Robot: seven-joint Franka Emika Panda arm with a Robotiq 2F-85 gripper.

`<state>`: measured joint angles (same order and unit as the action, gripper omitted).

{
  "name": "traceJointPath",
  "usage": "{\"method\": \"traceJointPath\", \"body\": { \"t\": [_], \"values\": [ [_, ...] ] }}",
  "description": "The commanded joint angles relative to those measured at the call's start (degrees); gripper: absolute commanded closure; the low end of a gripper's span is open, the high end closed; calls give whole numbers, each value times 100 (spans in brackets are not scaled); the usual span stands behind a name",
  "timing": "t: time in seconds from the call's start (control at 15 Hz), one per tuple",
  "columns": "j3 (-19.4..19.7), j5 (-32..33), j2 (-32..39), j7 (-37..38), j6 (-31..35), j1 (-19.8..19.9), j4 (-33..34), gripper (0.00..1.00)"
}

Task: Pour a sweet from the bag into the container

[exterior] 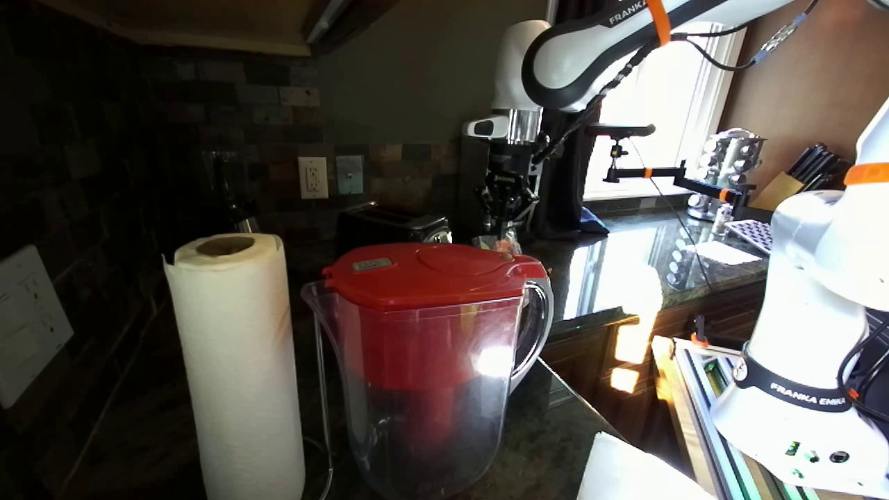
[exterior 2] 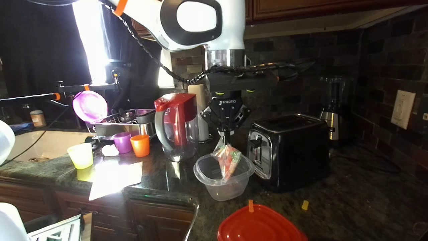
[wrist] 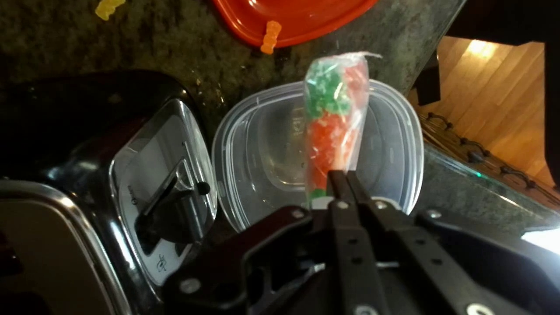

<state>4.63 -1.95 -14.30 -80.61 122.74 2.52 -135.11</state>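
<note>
My gripper (exterior 2: 227, 140) is shut on a clear bag (exterior 2: 229, 161) with red, green and orange sweets inside. It holds the bag over the clear plastic container (exterior 2: 224, 191). In that exterior view the bag hangs tilted, its lower end within the container's opening. In the wrist view the fingertips (wrist: 342, 175) pinch the bag (wrist: 332, 118), which lies across the container (wrist: 391, 144); I see no sweet on the container's floor. An orange gummy sweet (wrist: 270, 37) lies at the red lid's edge, and a yellow one (wrist: 107, 8) lies on the counter. The pitcher hides the container in an exterior view.
A black toaster (exterior 2: 291, 154) stands close beside the container. The red lid (exterior 2: 260, 226) lies in front. A red-lidded pitcher (exterior 2: 180, 130) stands behind to the left, with a paper towel roll (exterior: 239, 368) beyond. Coloured cups (exterior 2: 139, 146) stand further left. The counter edge (exterior 2: 192, 217) is near.
</note>
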Motion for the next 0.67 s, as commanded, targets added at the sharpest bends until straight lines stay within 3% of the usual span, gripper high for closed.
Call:
{"method": "traceJointPath", "body": {
  "t": [0.0, 0.33, 0.6],
  "values": [
    [-97, 424, -116, 309, 704, -117, -516, 100],
    [-202, 816, -141, 680, 1551, -198, -947, 100],
    [-197, 928, -273, 932, 1818, -234, -1079, 100]
  ]
}}
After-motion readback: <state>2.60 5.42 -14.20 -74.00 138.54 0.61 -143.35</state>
